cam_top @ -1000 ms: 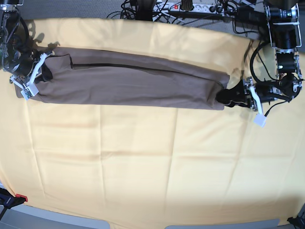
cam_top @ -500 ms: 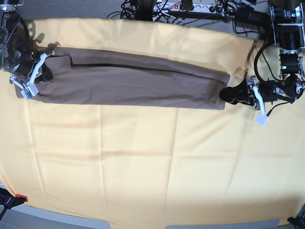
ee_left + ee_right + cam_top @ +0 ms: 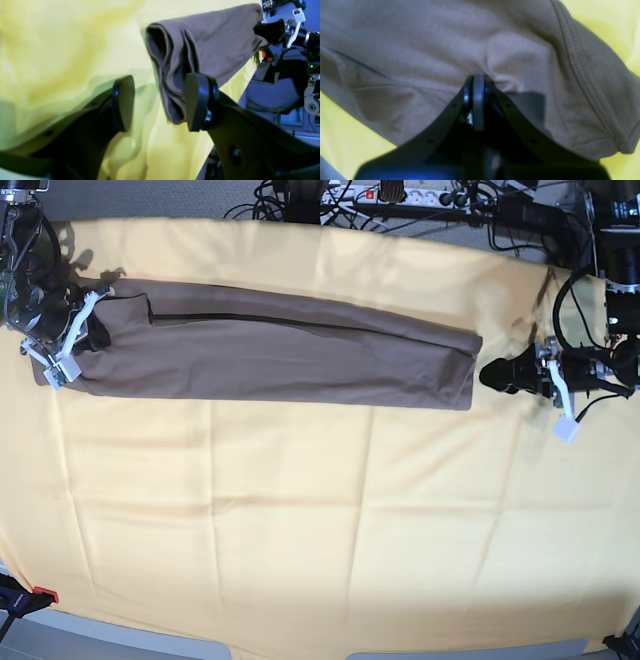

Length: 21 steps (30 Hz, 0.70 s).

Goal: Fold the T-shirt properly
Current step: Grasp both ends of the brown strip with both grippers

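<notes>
The taupe T-shirt (image 3: 280,355) lies folded into a long narrow band across the far part of the pale yellow cloth (image 3: 300,520). My right gripper (image 3: 88,330) is at its left end and is shut on the cloth; the right wrist view shows the jaws (image 3: 478,82) pinched on a bunch of the T-shirt (image 3: 420,50). My left gripper (image 3: 497,374) is open and empty, just right of the shirt's right end and apart from it. In the left wrist view the open gripper (image 3: 160,105) frames the layered end of the T-shirt (image 3: 212,45).
Cables and a power strip (image 3: 400,195) lie beyond the cloth's far edge. A red clamp (image 3: 40,593) sits at the near left corner. The yellow cloth covers the whole table, with creases.
My left gripper has moved away from the shirt's right end, to the right. The shirt end now lies flat. The right gripper has not moved.
</notes>
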### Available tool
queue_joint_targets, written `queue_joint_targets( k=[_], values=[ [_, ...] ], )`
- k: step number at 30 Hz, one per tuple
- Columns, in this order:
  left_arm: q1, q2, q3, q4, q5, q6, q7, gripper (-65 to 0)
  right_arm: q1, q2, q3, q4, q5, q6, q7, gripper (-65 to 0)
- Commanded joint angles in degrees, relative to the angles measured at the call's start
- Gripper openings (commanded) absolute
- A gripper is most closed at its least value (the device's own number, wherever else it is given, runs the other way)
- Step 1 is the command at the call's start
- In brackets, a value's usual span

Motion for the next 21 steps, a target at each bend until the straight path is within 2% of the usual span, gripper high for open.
queue_joint_targets(
  k=[1, 10, 21],
  values=[
    [-0.37, -0.94, 0.85, 0.35, 1.84, 0.28, 1.65, -30.3, 0.15, 0.72, 0.04, 0.2, 0.17, -0.12, -0.2, -65.0],
    [-1.73, -0.87, 6.71, 0.5, 0.98, 0.28, 1.65, -30.3, 0.15, 0.72, 0.04, 0.2, 1.16, -0.12, -0.22, -65.0],
    [-1.75, -0.9, 7.39, 0.5, 1.07, 0.22, 1.65, -30.3, 0.15, 0.72, 0.04, 0.2, 1.16, -0.12, -0.22, -65.0]
  ],
)
